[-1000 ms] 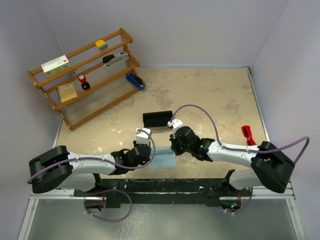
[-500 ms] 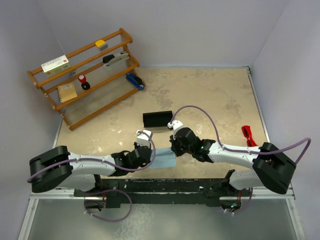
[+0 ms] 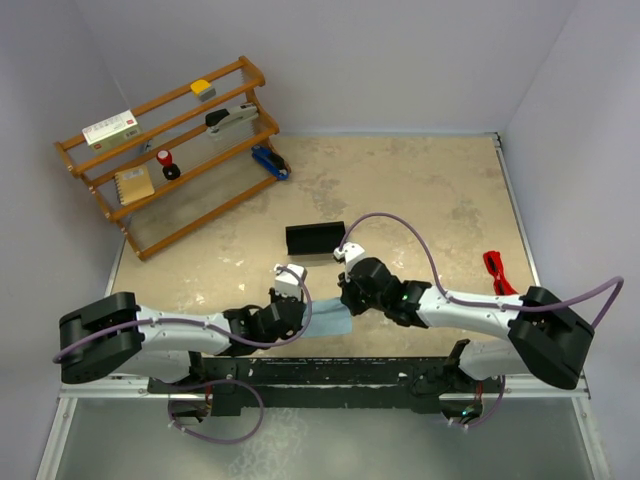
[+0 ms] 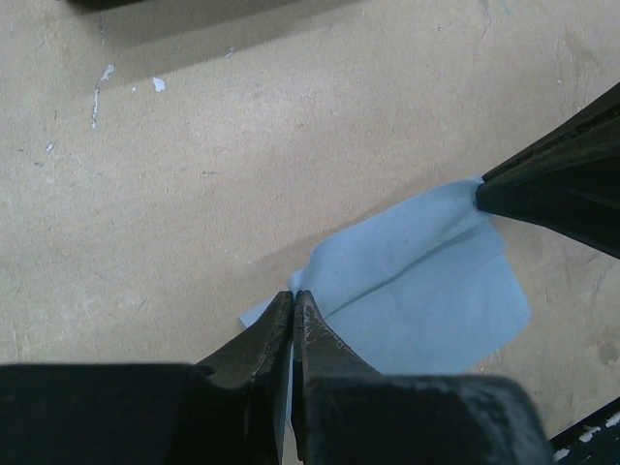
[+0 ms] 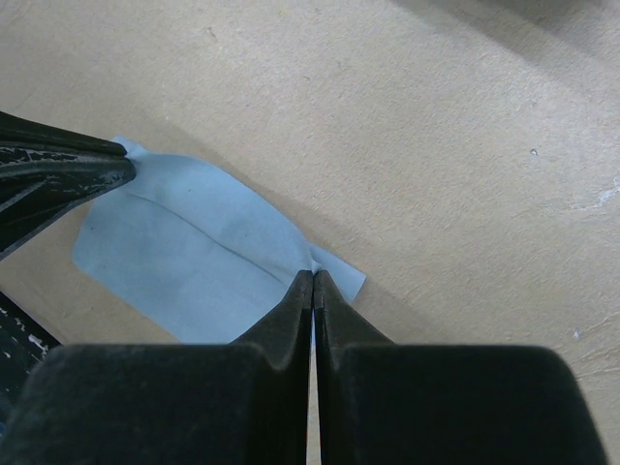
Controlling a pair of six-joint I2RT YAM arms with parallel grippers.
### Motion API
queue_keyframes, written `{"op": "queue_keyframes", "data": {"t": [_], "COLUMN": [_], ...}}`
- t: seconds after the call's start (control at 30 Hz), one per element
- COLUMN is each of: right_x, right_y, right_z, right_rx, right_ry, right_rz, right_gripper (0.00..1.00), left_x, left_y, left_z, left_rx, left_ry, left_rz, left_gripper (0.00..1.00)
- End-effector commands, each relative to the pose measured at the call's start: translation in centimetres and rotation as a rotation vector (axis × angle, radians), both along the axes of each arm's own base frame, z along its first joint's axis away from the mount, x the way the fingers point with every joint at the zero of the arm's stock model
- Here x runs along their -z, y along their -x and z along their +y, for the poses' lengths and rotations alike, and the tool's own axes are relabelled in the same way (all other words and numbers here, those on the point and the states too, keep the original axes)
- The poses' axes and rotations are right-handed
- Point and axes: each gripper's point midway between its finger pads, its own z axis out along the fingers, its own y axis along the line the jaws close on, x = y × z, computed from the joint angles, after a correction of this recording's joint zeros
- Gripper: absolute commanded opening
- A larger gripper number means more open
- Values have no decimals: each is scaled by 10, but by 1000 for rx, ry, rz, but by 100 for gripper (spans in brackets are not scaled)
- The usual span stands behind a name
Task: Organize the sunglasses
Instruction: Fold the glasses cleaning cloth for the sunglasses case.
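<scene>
- Left gripper [image 4: 294, 296]: your left pincer is pressed together on one corner of the blue cloth [image 4: 417, 300]. No gap shows between the two black fingers, and the fabric runs out from their tips.
- Right gripper [image 5: 313, 278]: your right pincer is clamped on the opposite corner of the same cloth. Its fingers meet along a thin line, and a small flap of fabric pokes out beside the tips.
- Blue cloth: it spans the space between your two grippers, with a single crease running across it. From these views you cannot tell whether its middle rests on the table [image 3: 430, 190] or hangs just above it.
- Sunglasses [image 3: 494, 270]: the red folded pair lies on the table at the right edge, close to your right arm's base link. It is well apart from both grippers and from the cloth.
- Black case [image 3: 314, 239]: it sits near the middle of the table, just beyond your two wrists and touching neither.
- Wooden rack [image 3: 170, 160]: it stands at the far left corner, set at an angle, with small items on its shelves.
</scene>
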Motion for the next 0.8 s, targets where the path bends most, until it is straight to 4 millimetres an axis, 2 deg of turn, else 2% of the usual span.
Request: {"op": "queue_keyframes", "data": {"t": [0.0,0.47,0.77], "right_x": [-9,-5,-4], "right_y": [2,12,15], "right_z": [3,-1,0], "right_rx": [-4,-7,-8], "right_ry": [-32,-23,-18], "right_rz": [-25,-18,-20], "right_gripper": [0,0,0], "left_x": [-12,-8,-7], "left_y": [-1,2,5], "left_z": [-2,5,4], "left_rx": [-28,-36,-30], "left_ry": [53,51,59], "left_rz": [-24,-24,-20], "left_gripper": [0,0,0]}}
